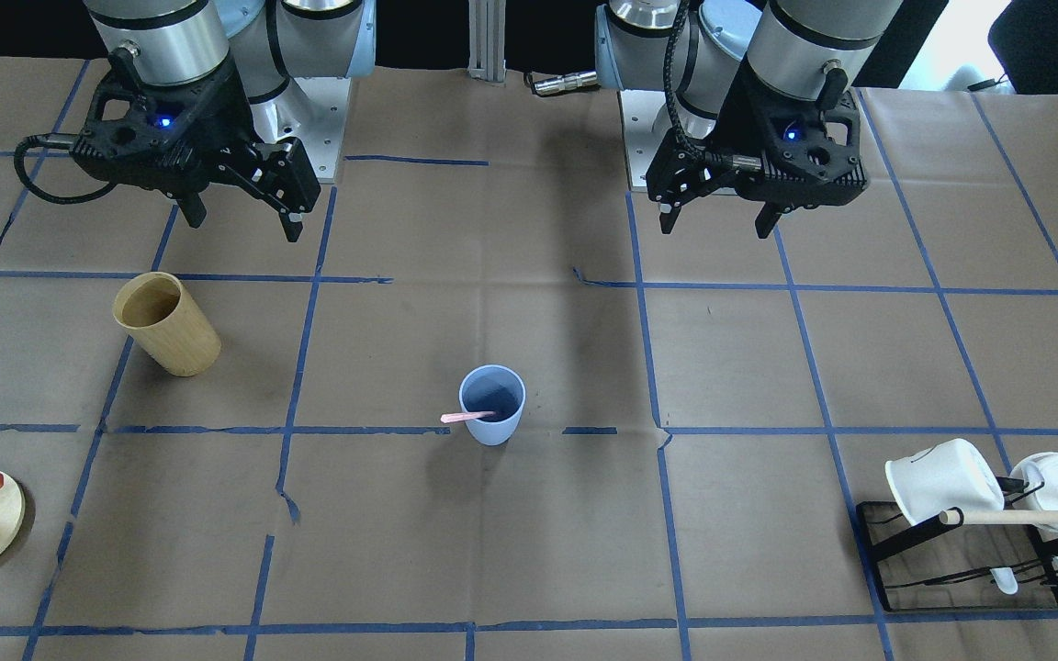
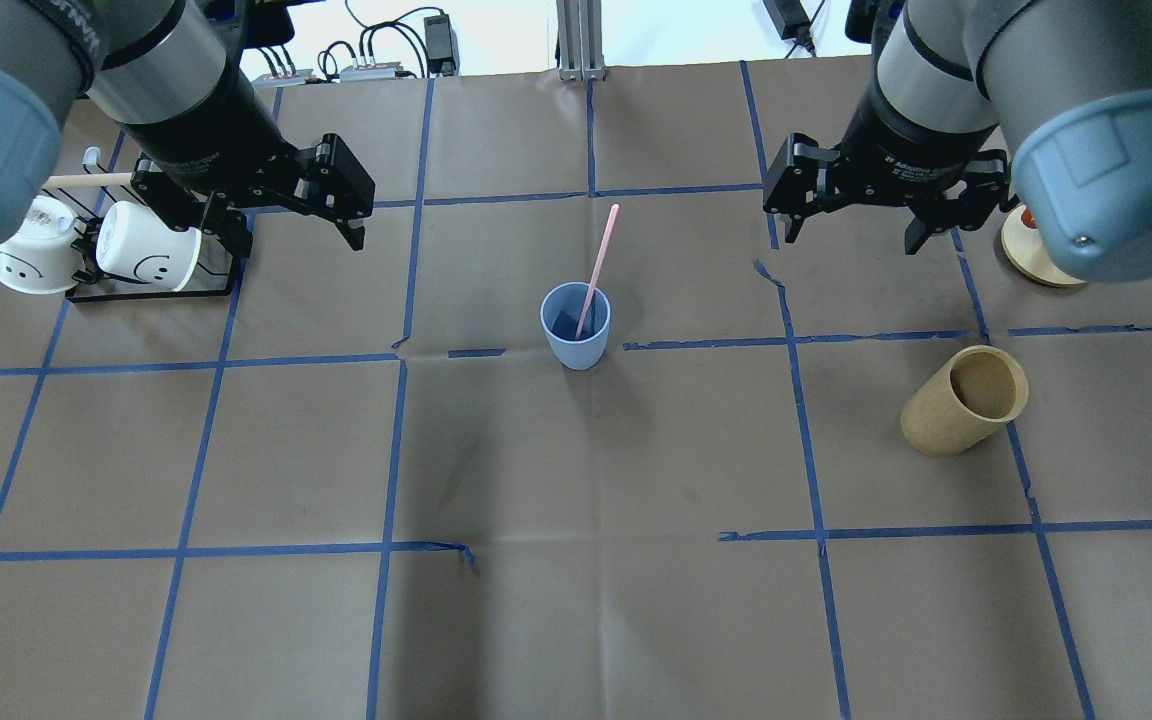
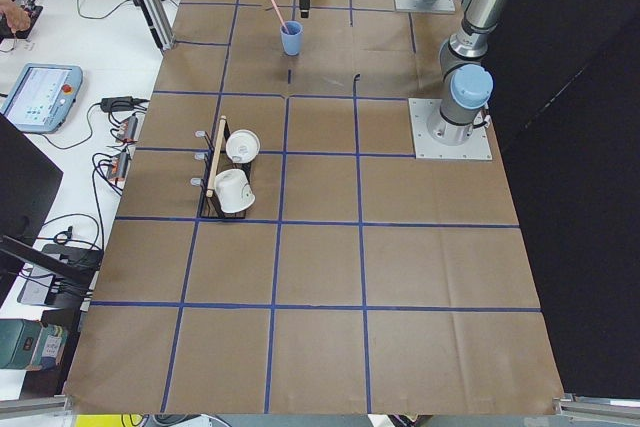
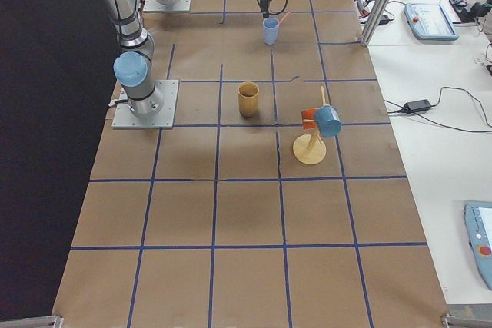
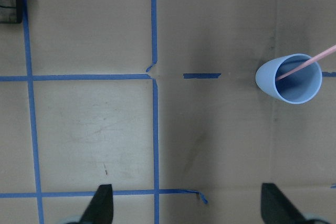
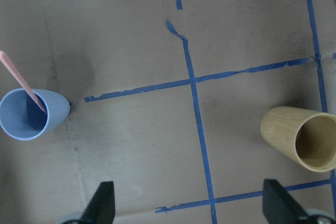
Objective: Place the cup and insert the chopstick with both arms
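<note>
Leaning in the cup [image 2: 575, 338], the chopstick [image 2: 598, 262] stood free; left gripper [image 1: 715, 225] and right gripper [image 1: 244, 225] gaped wide, well clear of the cup.

We log: cup [image 2: 575, 338] light blue, darker blue inside; chopstick [image 2: 600, 258] pale pink; table [image 2: 576, 600] brown, gridded with blue tape; wooden cup [image 2: 946, 420] tan; mugs [image 2: 141, 255] white, black smiley faces.

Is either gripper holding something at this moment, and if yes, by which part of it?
Nothing is held. The left gripper and the right gripper are both open and empty. The chopstick leans in the cup, away from both.
</note>
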Controlling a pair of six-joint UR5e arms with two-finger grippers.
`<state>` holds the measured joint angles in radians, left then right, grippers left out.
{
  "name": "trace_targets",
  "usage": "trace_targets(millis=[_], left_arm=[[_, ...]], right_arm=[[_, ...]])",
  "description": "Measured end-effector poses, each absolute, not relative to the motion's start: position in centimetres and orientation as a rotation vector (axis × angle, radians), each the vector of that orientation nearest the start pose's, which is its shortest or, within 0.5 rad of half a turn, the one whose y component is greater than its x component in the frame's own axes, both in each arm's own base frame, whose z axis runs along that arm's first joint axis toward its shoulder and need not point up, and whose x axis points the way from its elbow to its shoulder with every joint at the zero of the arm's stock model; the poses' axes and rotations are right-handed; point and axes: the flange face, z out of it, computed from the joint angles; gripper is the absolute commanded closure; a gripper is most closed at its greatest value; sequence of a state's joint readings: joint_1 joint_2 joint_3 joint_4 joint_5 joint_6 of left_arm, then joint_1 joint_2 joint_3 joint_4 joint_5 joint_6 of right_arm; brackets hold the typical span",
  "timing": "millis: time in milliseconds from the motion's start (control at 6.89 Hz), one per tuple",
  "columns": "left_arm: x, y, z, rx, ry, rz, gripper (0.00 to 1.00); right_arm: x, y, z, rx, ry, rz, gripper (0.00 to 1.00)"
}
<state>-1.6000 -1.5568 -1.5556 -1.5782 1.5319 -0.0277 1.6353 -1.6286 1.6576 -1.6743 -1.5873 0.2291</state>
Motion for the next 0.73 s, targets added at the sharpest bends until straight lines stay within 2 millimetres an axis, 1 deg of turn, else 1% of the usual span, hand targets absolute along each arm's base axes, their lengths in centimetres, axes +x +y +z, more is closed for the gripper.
trace_targets(millis=[290, 725], left_arm=[[-15.17, -48.91, 49.69, 0.004, 3.181, -0.023, 0.0], [-15.22, -48.9, 49.44, 0.005, 3.18, -0.017, 0.0]], right_arm=[[16.11, -45.89, 48.09, 0.255, 3.146, -0.064, 0.01], [16.21, -45.29, 48.38, 0.252, 3.142, -0.012, 0.01]])
